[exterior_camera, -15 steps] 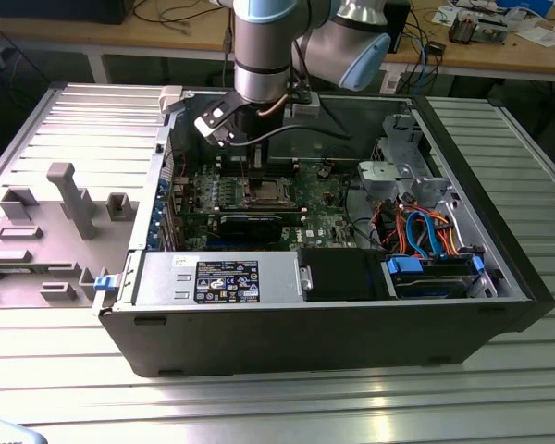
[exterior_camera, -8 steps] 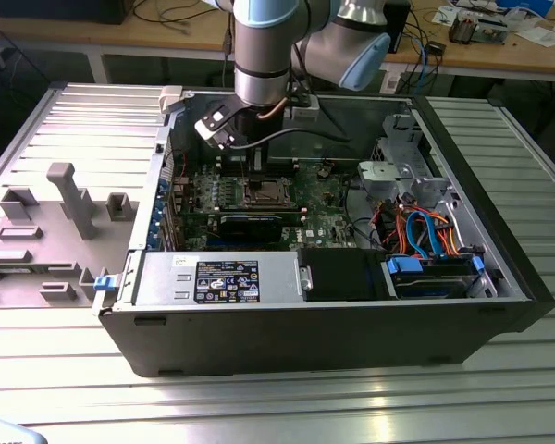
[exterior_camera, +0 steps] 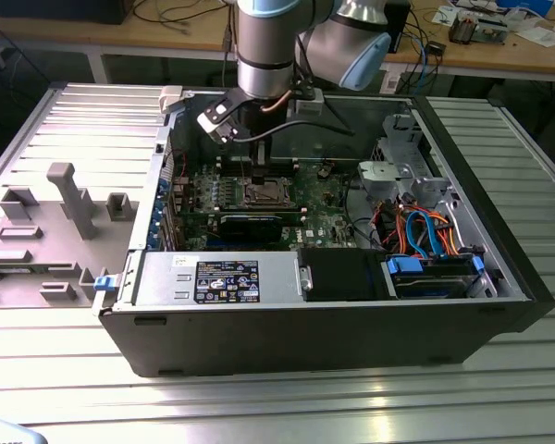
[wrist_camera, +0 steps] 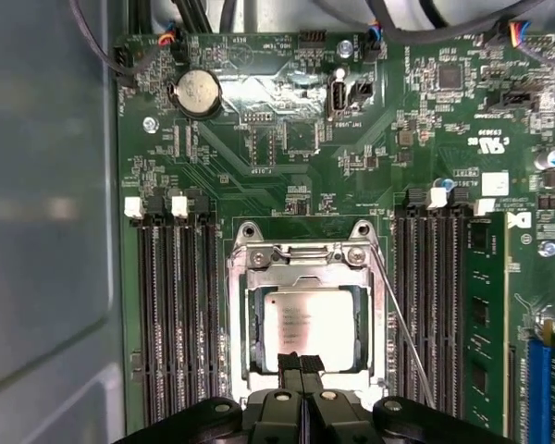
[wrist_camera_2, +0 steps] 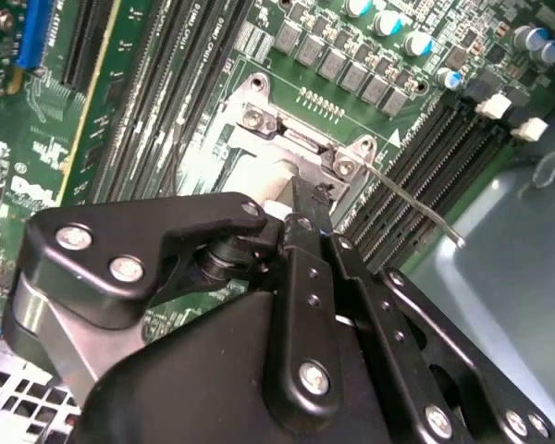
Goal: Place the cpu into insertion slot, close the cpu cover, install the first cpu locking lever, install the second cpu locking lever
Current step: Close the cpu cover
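On the exterior view's left, a grey plastic tray (exterior_camera: 46, 231) with blocky stands lies on the ribbed metal table (exterior_camera: 259, 407). Next to it sits a big black case (exterior_camera: 333, 314), lying open, with a shiny silver box (exterior_camera: 166, 277) along its near wall. A round grey arm (exterior_camera: 268, 46) hangs down into the middle of the case, over a flat green board (exterior_camera: 319, 199). Toward the exterior view's right there are bunches of blue and orange cables (exterior_camera: 425, 236). In the first wrist view the board is dotted with tiny parts, and a round silver battery (wrist_camera: 196, 91) sits on it. The slot (wrist_camera: 233, 324) is a square with a silver metal rim. It lies between two rows of long black memory slots (wrist_camera: 171, 314). The cpu (wrist_camera: 307, 324) lies flat inside the slot, a smooth, shiny silver square with printed markings. The cover (wrist_camera: 301, 268), a thin shiny frame, seems to lie flat around it, and the cpu shows through its window. A thin wire lever (wrist_camera: 402, 328) runs slanted away from one corner of the slot, over the nearby memory slots. The jaws are clenched tight with nothing between them. Their black fingertips (wrist_camera: 290, 370) sit right at one edge of the cpu, on or just above the cover's frame.
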Tool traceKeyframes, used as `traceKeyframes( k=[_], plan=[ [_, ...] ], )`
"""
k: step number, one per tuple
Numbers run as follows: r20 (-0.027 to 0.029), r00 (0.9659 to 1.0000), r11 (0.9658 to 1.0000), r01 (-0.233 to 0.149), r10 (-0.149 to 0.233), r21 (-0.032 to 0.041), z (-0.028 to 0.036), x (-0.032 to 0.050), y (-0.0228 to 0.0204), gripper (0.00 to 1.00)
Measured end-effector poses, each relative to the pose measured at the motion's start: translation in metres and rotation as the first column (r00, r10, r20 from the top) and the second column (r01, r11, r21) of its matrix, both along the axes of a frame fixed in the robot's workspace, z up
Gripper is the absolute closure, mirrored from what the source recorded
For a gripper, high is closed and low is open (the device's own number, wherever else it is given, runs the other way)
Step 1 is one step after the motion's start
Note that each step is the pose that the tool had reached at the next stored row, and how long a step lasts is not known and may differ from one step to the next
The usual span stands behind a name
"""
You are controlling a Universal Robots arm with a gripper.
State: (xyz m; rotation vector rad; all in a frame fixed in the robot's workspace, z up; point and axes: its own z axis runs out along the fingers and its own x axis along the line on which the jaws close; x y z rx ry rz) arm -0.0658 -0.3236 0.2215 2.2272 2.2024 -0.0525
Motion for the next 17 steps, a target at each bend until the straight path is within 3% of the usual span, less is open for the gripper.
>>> traceKeyframes(
  k=[17],
  plan=[
    [0.0000,1.0000,1.0000,0.000,0.000,0.0000,0.0073,0.0007,0.0000,0.89]
  ],
)
